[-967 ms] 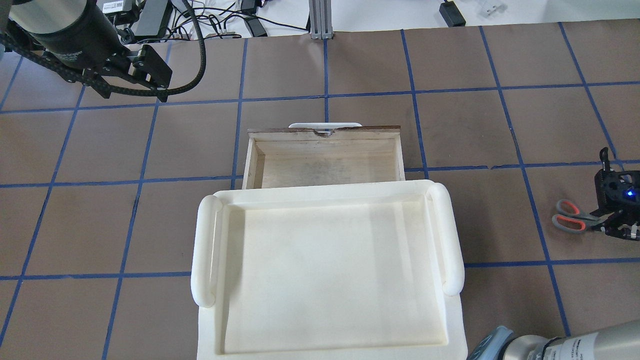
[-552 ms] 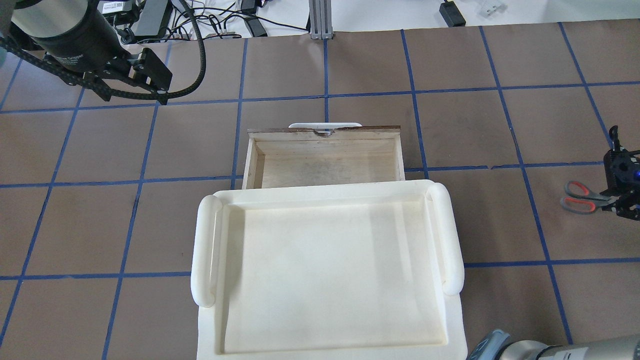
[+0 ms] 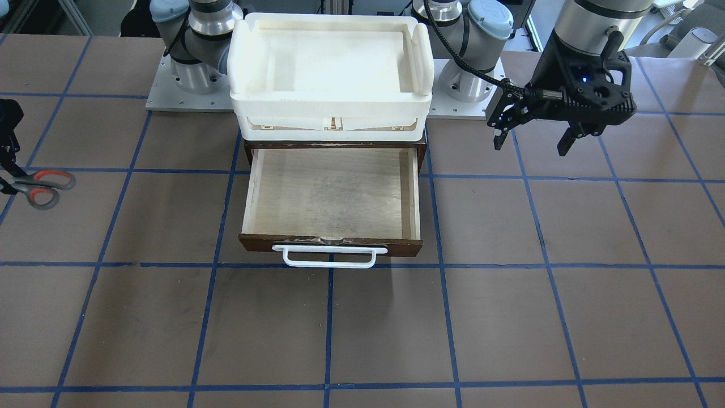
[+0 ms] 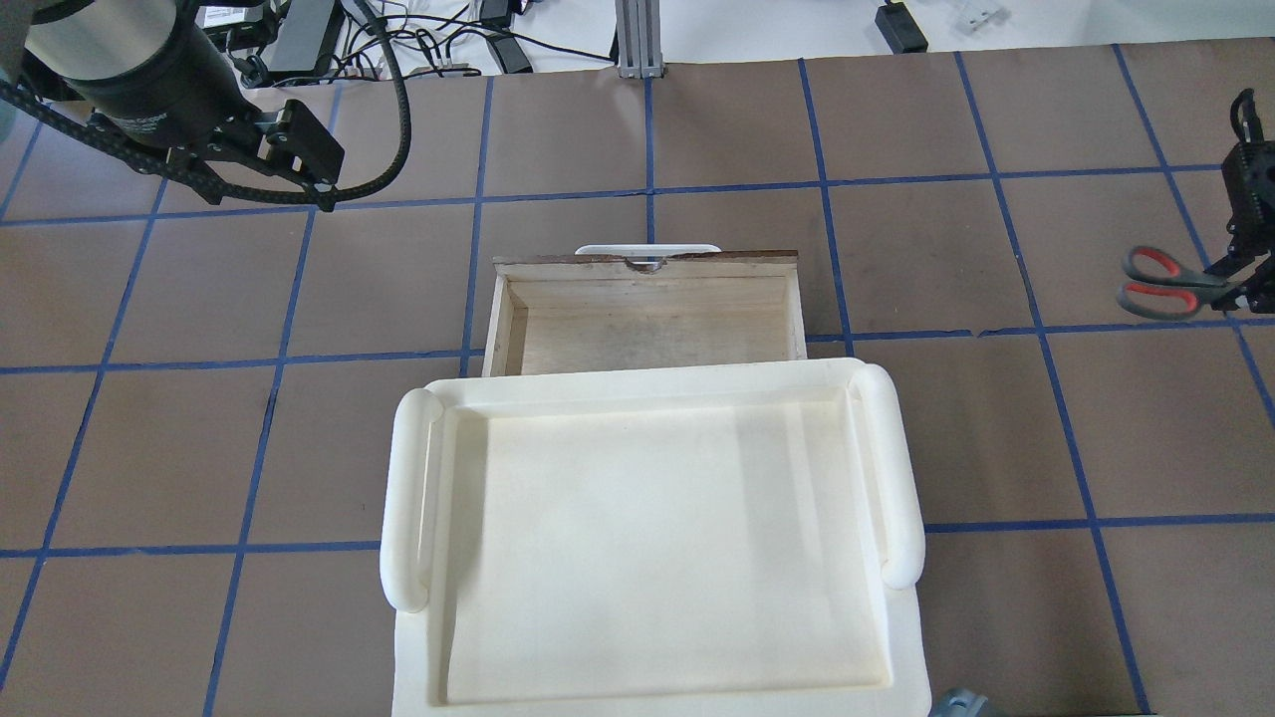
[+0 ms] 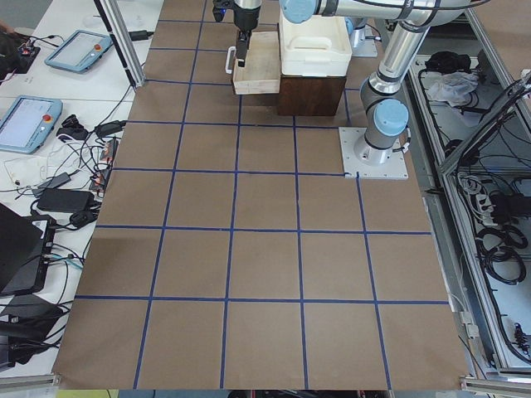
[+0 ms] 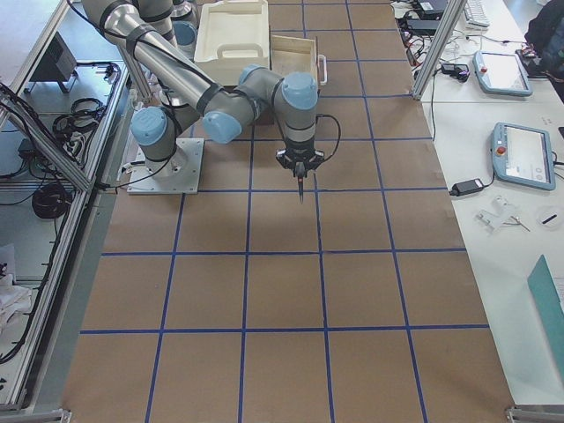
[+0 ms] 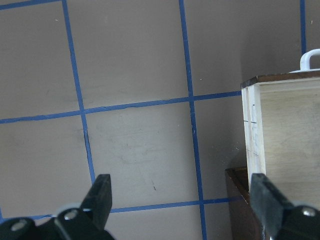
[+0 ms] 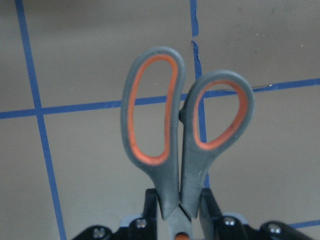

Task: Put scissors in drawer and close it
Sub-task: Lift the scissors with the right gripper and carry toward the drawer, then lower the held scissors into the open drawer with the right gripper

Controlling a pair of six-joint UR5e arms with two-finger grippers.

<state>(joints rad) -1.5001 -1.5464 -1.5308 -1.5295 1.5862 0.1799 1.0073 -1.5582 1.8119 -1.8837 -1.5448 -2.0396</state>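
Right gripper [image 8: 179,208] tight on scissors [image 8: 192,167], well apart from open drawer [image 3: 331,195].

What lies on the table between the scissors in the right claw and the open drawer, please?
Nothing: the overhead view shows only bare table and blue tape lines from the scissors, in the right claw, to the drawer.

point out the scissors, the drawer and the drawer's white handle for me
scissors [image 8: 192,170]: right wrist view, on the grey shank below the orange-lined loops.
drawer [image 3: 331,192]: front-facing view, on its bare plywood floor.
white handle [image 3: 329,264]: front-facing view, on the middle of the bar.
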